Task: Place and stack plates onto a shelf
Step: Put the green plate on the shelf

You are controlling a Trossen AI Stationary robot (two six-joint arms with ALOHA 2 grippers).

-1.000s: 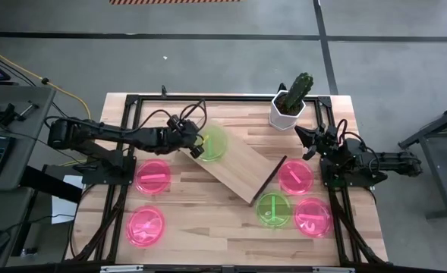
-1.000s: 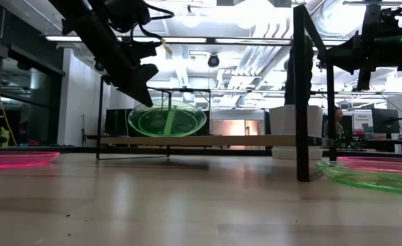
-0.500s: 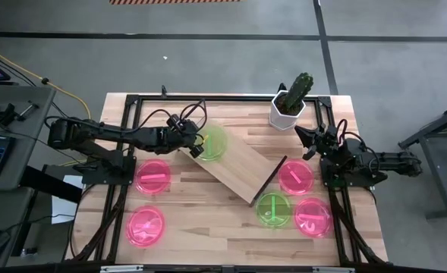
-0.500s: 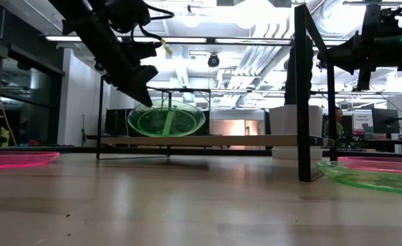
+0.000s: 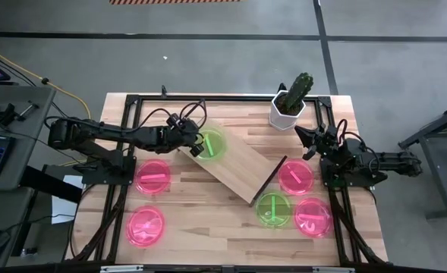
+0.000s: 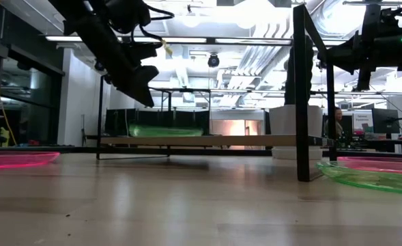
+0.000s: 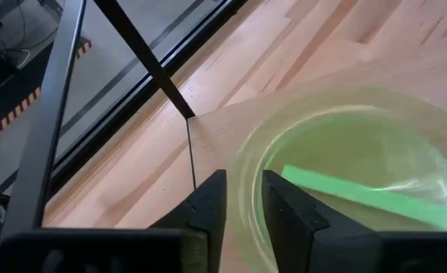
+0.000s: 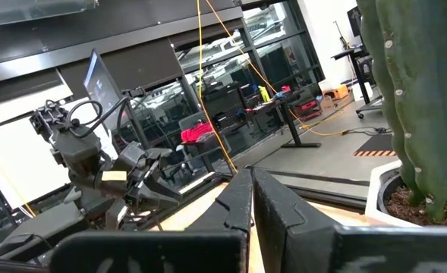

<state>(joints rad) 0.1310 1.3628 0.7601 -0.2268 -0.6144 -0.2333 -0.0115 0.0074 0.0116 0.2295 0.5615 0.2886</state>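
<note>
One green plate [image 5: 210, 142] lies flat on the far-left end of the shelf [image 5: 242, 167], a light board on a dark wire frame; the low view shows this plate [image 6: 163, 130] level on the board [image 6: 255, 140]. My left gripper [image 5: 195, 149] hangs just above the plate's left rim, slightly open, and its wrist view shows the gripper [image 7: 243, 205] over the blurred rim [image 7: 247, 171]. My right gripper [image 5: 308, 144] waits shut near the cactus. A second green plate [image 5: 272, 209] and several pink plates [image 5: 154, 176] [image 5: 295, 176] rest on the table.
A cactus in a white pot [image 5: 289, 106] stands at the table's far right. The black frame posts [image 6: 300, 89] rise around the work area. Pink plates [image 5: 146, 226] [image 5: 312, 215] sit near the front corners. The shelf's right half is bare board.
The green plate was tilted up on its edge on the shelf under my left gripper. It has dropped and now lies flat on the board. Both arms have stayed where they were.
</note>
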